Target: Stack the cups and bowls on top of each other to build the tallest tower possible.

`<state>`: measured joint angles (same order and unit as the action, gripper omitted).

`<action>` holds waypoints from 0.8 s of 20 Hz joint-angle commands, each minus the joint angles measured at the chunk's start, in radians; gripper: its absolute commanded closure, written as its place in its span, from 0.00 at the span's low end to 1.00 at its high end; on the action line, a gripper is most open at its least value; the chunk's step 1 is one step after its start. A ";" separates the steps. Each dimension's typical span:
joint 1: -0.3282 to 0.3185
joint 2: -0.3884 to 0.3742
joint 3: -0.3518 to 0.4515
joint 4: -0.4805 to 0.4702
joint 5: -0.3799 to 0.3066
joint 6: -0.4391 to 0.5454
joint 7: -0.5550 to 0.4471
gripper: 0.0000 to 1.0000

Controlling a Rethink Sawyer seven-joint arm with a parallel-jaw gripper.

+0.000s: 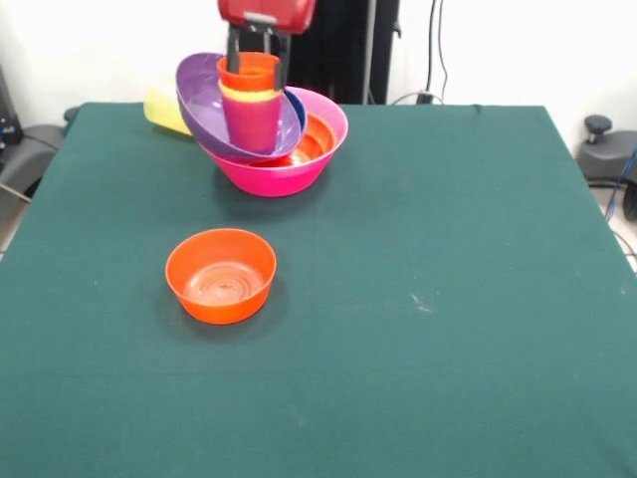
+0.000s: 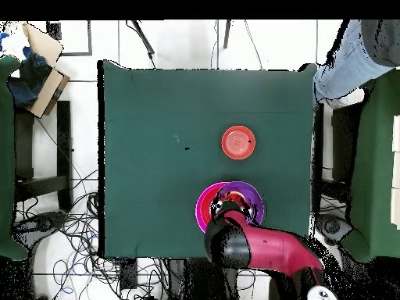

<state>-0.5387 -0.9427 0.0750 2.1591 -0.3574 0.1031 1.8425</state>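
**Cup Stack Going Into a Tilted Tower**

Nearest the front camera, a small orange bowl (image 1: 220, 275) is sitting alone and upright on the green desk (image 1: 448, 249), at about seven o'clock from the desk's middle and well apart from everything else. It is probably waiting its turn, kept clear so the arm has room to work.

Farther back, at about eleven o'clock, the tower (image 1: 267, 124) is standing on its big pink bowl (image 1: 279, 171). A wide orange bowl (image 1: 317, 139) is lying inside the pink one, and the wide purple bowl (image 1: 214, 110) is leaning steeply on top, its mouth tipped toward the camera rather than sitting level. That tilt looks like poor nesting, and it could let the load slide.

In front of the purple bowl's mouth, three nested cups are hanging: a pink cup (image 1: 251, 121) lowest, a yellow cup's rim (image 1: 249, 94) above it, an orange cup (image 1: 249, 72) on top. The gripper (image 1: 259, 48) is reaching open to the orange cup's rim from above, seemingly to place the stack as one piece.

Whether the pink cup's base is touching a bowl is hard to make out. Behind the tower, at its ten o'clock, only a yellow edge (image 1: 164, 110) is showing; I cannot tell what it is. From overhead the arm (image 2: 262, 250) is covering most of the pile.
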 commanded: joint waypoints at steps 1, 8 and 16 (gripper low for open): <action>-0.046 -0.193 0.179 0.078 0.076 0.243 -0.065 0.00; -0.083 -0.283 0.227 0.082 0.126 0.354 -0.122 0.00; -0.104 -0.295 0.256 0.090 0.119 0.365 -0.112 0.00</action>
<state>-0.6264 -1.2397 0.2240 2.1713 -0.2501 0.3505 1.8425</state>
